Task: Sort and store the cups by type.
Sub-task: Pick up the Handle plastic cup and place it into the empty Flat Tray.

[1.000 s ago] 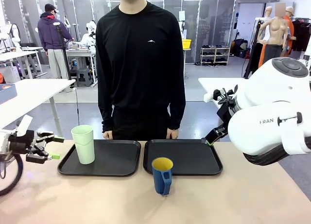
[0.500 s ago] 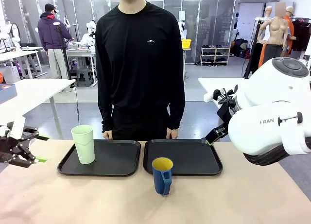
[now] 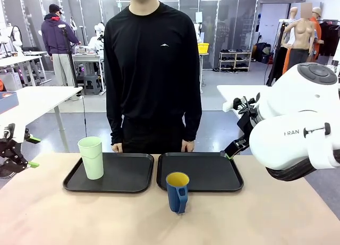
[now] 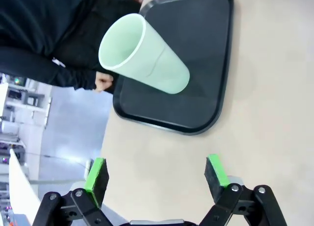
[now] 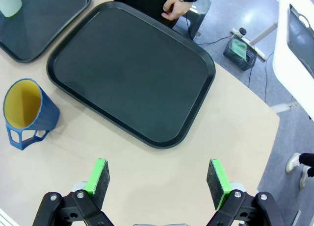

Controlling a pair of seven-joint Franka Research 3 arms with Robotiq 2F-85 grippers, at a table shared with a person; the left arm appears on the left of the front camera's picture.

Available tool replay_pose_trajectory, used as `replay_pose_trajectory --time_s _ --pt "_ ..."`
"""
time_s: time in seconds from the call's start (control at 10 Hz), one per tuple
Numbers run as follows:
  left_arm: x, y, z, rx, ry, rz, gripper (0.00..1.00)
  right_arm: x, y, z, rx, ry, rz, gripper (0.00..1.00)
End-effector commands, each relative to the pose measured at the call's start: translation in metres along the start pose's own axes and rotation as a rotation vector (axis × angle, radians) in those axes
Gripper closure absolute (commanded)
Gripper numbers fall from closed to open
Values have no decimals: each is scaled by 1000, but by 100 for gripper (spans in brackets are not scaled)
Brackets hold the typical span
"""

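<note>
The left gripper (image 4: pixel 157 174) and right gripper (image 5: pixel 157 179) have jaws apart, empty. The mint-green tumbler (image 3: pixel 91 157) stands on the left tray (image 3: pixel 127 173), and the blue mug (image 3: pixel 177 192) sits on the desk (image 3: pixel 265 218) before the right tray (image 3: pixel 207 173). An off-centre pinch could snag the mug's handle and tip it.

left black tray (image 3: pixel 127 173), right black tray (image 3: pixel 212 170), person (image 3: pixel 154 69) behind

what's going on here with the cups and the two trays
Nothing is held right now. The mint-green tumbler stands upright on the left tray; the blue mug sits on the table, on the robot's side of the right tray. The left gripper and the right gripper are both open, apart from the cups. The person stands at the far side, hands at the table edge.
</note>
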State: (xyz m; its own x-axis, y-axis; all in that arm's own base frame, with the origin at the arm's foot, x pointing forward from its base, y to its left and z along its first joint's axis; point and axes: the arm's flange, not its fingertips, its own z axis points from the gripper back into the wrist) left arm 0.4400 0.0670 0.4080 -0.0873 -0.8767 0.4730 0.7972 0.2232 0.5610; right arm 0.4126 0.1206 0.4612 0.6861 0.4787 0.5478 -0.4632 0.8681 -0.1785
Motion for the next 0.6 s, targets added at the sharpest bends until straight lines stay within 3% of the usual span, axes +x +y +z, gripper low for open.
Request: replay_pose_trajectory --time_s 0.0,0.1,0.2,0.5 --pt "20 -64 20 5 55 53 0 0 -1 -1 2 1 -3 0" --pt "19 -59 17 22 85 43 0 0 -1 -1 2 1 -3 0" --pt "3 1 2 0 23 19 0 0 -1 -1 2 1 -3 0" --pt "3 1 2 0 23 19 0 0 -1 -1 2 1 -3 0"
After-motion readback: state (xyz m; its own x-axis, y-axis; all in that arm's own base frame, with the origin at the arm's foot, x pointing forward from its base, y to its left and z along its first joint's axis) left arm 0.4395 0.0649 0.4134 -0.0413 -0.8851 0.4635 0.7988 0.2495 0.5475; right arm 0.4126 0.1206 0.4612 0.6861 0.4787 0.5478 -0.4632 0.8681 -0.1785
